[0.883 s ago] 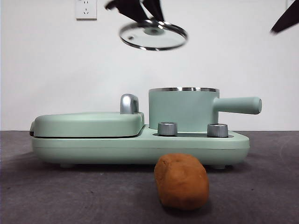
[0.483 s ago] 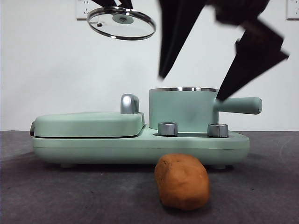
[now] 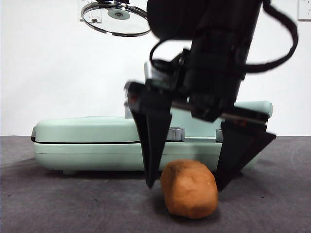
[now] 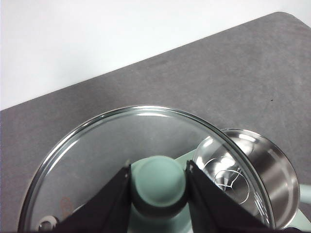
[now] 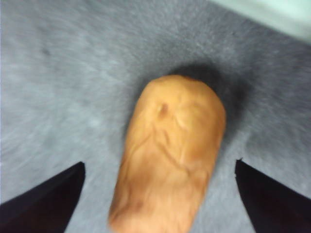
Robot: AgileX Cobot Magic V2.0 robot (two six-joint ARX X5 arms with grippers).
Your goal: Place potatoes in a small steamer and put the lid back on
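The orange-brown potato (image 3: 189, 190) lies on the dark table in front of the appliance. My right gripper (image 3: 186, 185) is open and low, one jaw on each side of the potato, not touching it; the right wrist view shows the potato (image 5: 170, 160) between the two jaws of the gripper (image 5: 159, 166). My left gripper (image 4: 159, 182) is shut on the mint-green knob of the glass lid (image 4: 121, 150) and holds the lid (image 3: 115, 18) high at the back left. The small steamer (image 4: 272, 170) stands open and empty; in the front view only its handle (image 3: 257, 108) and part of its body show behind the right arm.
The mint-green appliance base (image 3: 87, 148) stretches across the table behind the potato, with the flat grill cover (image 3: 90, 128) on its left half. A steel knob (image 3: 176, 133) sticks out of its front. A white wall stands behind.
The right arm has come down from the top right and now straddles the potato with open jaws. The left gripper has carried the lid further left and a little higher.
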